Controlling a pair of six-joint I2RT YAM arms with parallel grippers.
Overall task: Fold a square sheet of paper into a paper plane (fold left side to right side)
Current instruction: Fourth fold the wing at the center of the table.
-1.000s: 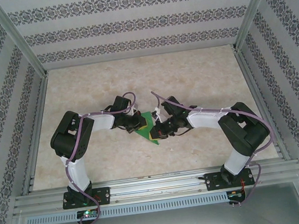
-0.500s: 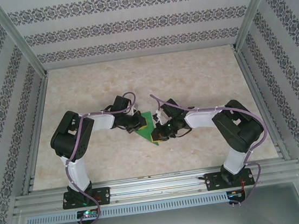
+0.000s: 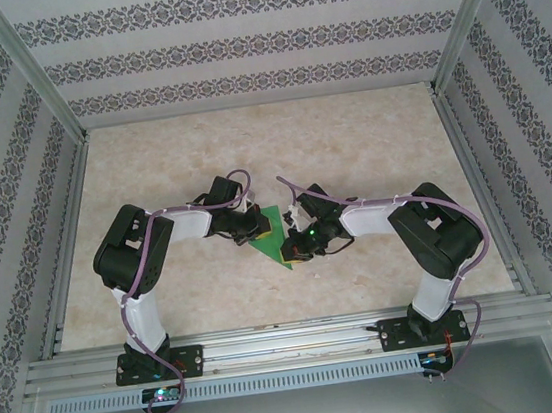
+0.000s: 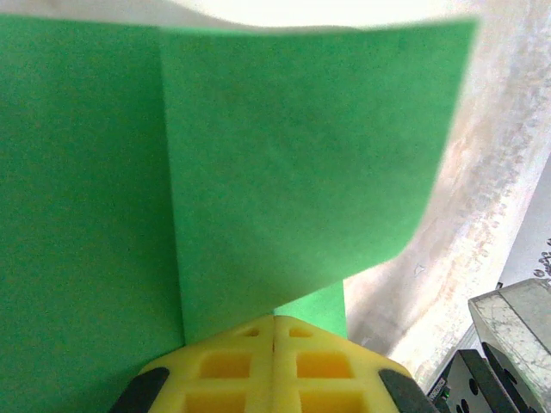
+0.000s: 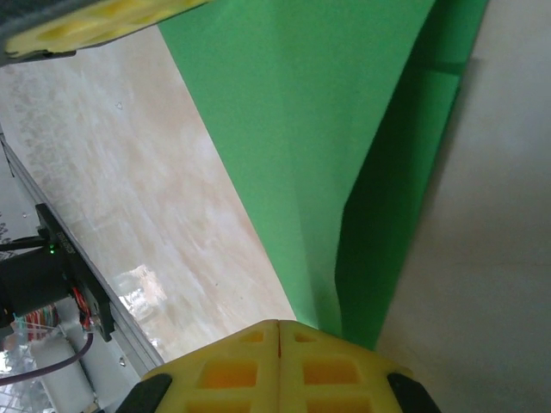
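Clenched shut, left fingers [image 4: 228,366] and right fingers [image 5: 231,370] bear on the folded green paper sheet [image 4: 284,155], seemingly flattening its crease.

The top camera looks down from high up on the near side of the green paper [image 3: 272,235], taking in the whole bench [image 3: 368,135]. The wrist cameras look past the left pincer [image 4: 274,320] and right pincer [image 5: 278,327] from very close to that paper, which all three views share.
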